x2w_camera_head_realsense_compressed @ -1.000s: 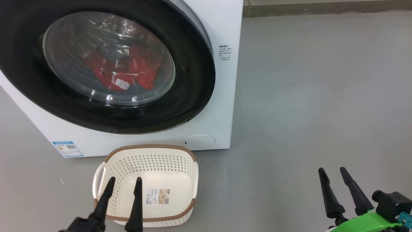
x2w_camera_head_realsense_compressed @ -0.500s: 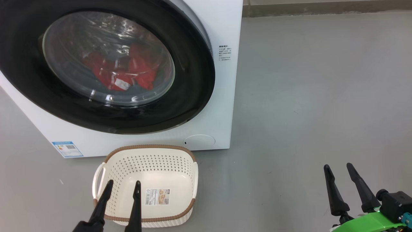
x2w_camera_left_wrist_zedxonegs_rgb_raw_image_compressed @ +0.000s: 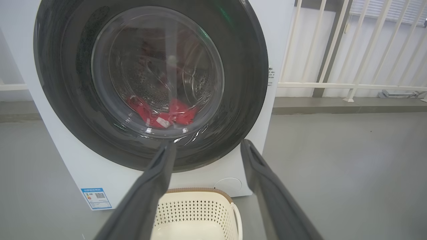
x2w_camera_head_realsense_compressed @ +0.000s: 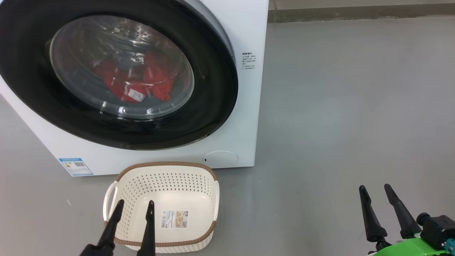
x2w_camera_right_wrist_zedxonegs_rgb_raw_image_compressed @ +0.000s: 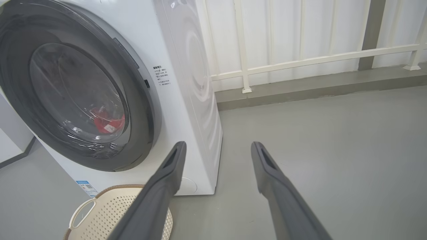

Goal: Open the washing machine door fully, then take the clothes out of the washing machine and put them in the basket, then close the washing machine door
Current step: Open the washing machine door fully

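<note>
The white washing machine (x2w_camera_head_realsense_compressed: 245, 106) stands on the floor with its black-rimmed round door (x2w_camera_head_realsense_compressed: 213, 106) shut. Red clothes (x2w_camera_head_realsense_compressed: 156, 76) lie in the drum behind the glass, also visible as clothes (x2w_camera_left_wrist_zedxonegs_rgb_raw_image_compressed: 160, 116) and clothes (x2w_camera_right_wrist_zedxonegs_rgb_raw_image_compressed: 106, 121) in the wrist views. The cream basket (x2w_camera_head_realsense_compressed: 209, 199) sits on the floor in front of the machine, with nothing in it. My left gripper (x2w_camera_head_realsense_compressed: 135, 203) hovers open over the basket's near left part, fingers apart. At the lower right my right gripper (x2w_camera_head_realsense_compressed: 374, 187) is open above bare floor, right of the machine.
Grey floor (x2w_camera_head_realsense_compressed: 337, 106) stretches right of the machine. A white railing (x2w_camera_right_wrist_zedxonegs_rgb_raw_image_compressed: 300, 60) and a low kerb (x2w_camera_right_wrist_zedxonegs_rgb_raw_image_compressed: 317, 86) run behind it. A round service flap (x2w_camera_head_realsense_compressed: 220, 158) sits at the machine's lower front corner, a blue sticker (x2w_camera_head_realsense_compressed: 75, 166) at its lower left.
The head view has shifted slightly, so everything sits a little lower in it. My right gripper has moved a bit to the right; the left one has dropped slightly toward the bottom edge.
</note>
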### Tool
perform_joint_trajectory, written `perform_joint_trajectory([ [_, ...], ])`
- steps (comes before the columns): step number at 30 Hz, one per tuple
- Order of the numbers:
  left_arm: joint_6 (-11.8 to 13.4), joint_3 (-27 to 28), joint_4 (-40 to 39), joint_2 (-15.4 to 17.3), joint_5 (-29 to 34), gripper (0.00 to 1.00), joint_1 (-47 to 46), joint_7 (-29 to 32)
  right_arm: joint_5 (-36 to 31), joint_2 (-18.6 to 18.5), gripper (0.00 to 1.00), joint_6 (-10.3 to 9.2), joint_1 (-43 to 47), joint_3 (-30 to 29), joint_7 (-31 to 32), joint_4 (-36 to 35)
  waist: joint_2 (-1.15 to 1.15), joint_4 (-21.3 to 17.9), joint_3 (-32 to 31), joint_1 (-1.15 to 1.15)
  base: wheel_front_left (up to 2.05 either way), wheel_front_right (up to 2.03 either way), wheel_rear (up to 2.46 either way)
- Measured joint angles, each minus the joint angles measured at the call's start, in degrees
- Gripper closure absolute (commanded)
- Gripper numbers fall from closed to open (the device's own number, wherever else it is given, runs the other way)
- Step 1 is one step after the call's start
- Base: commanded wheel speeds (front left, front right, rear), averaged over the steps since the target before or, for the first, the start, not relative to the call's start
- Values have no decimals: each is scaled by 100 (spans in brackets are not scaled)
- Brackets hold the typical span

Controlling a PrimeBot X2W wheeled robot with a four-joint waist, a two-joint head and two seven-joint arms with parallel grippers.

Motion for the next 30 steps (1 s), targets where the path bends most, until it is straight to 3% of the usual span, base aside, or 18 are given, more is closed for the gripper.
perform_joint_trajectory([
  [9, 0, -8, -5, 1, -19, 0, 7, 0, 8, -1, 0, 0, -4, 66, 0, -23, 0, -9, -9, 0, 0, 0, 0],
  [11, -1, -15, -15, 1, -19, 0, 7, 0, 71, 1, 91, 0, -61, 110, -1, -52, 0, -14, 19, 0, 0, 0, 0],
  [12, -1, -20, -19, 1, -19, 0, 7, 0, 162, 2, 100, 0, -118, 137, -1, -65, 0, -15, 37, 0, 0, 0, 0],
  [23, -7, -142, -54, 2, -35, 0, -141, 0, 1684, -67, 100, 0, -1989, 513, -9, -203, 0, 81, 390, 0, 0, 0, 0],
  [30, -16, -233, -82, 0, -77, 0, -420, 0, 2045, -399, 100, 0, -3205, 822, -25, -1, 0, 242, 662, 0, 0, 0, 0],
])
